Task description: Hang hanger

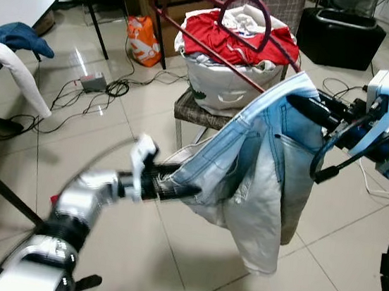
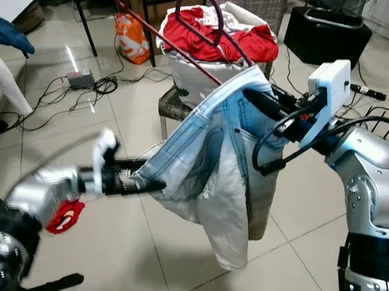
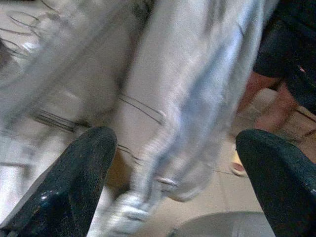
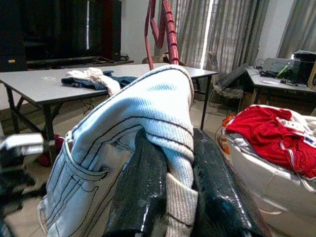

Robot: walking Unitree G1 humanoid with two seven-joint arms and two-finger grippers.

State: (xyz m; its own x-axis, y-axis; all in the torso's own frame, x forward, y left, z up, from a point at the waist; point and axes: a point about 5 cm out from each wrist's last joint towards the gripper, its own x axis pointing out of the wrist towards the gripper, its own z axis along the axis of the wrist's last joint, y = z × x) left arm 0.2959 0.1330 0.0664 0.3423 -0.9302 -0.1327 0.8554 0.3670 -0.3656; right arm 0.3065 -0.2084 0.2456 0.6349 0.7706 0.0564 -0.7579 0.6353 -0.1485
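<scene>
Between right gripper [image 4: 170, 197] fingers [image 4: 143, 192], jeans [image 4: 133, 143] pinched

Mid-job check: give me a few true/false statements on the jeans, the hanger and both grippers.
1. The right gripper is shut on the jeans. True.
2. The hanger lies on the floor. False: it sticks up from the jeans' top end, in front of the laundry basket.
3. The left gripper is open at the jeans' lower edge. True.
4. The basket holds only blue clothes. False: a red garment lies on top.
5. The basket sits on a chair. True.
</scene>
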